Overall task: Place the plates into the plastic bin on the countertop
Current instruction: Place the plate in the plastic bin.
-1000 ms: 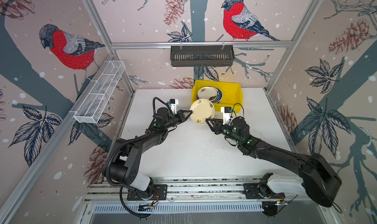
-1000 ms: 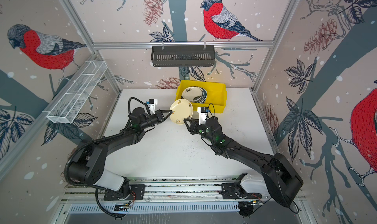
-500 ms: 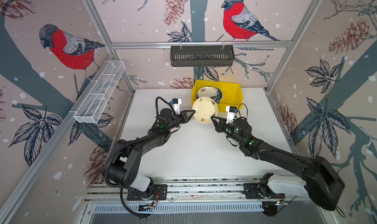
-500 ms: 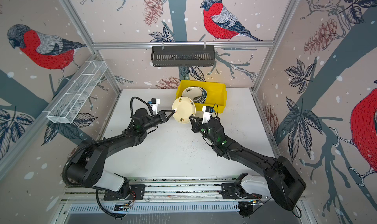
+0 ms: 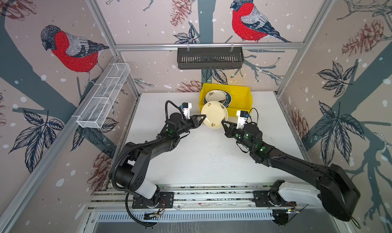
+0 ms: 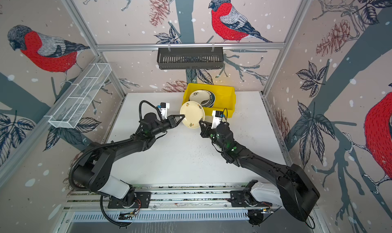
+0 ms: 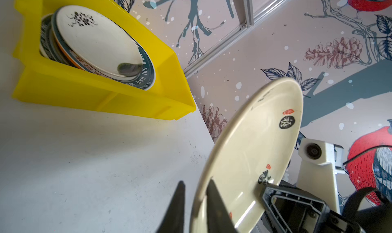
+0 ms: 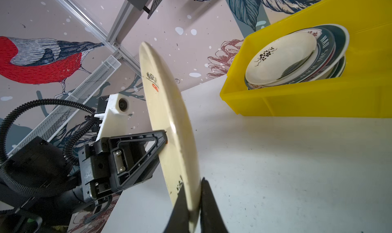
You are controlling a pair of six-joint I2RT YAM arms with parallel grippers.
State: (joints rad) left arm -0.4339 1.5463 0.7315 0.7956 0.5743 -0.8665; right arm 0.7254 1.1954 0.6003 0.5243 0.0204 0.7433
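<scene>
A cream plate [image 5: 214, 114] [image 6: 192, 117] with small dark and red marks hangs tilted on edge above the countertop [image 5: 201, 157], just in front of the plastic bin [image 5: 244, 102] [image 6: 229, 98]. My right gripper [image 5: 222, 122] [image 8: 194, 185] is shut on the plate's [image 8: 169, 115] lower right rim. My left gripper [image 5: 203, 118] [image 7: 196, 182] stands open astride the plate's [image 7: 254, 149] left rim, with a gap beside one finger. Several stacked plates [image 5: 215, 96] [image 7: 95, 41] [image 8: 280, 58] lie in the left half of the bin [image 7: 84, 90] [image 8: 318, 102], a cream one on top.
A dark slotted basket [image 5: 210, 58] hangs on the back rail above the bin. A white wire-mesh basket [image 5: 104, 96] runs along the left rail. Aluminium rails edge the countertop, and both arm bases sit at its front edge.
The plate has shifted only slightly to the right in front of the bin. My right gripper has closed on its rim, and my left gripper, shut on it before, has opened.
</scene>
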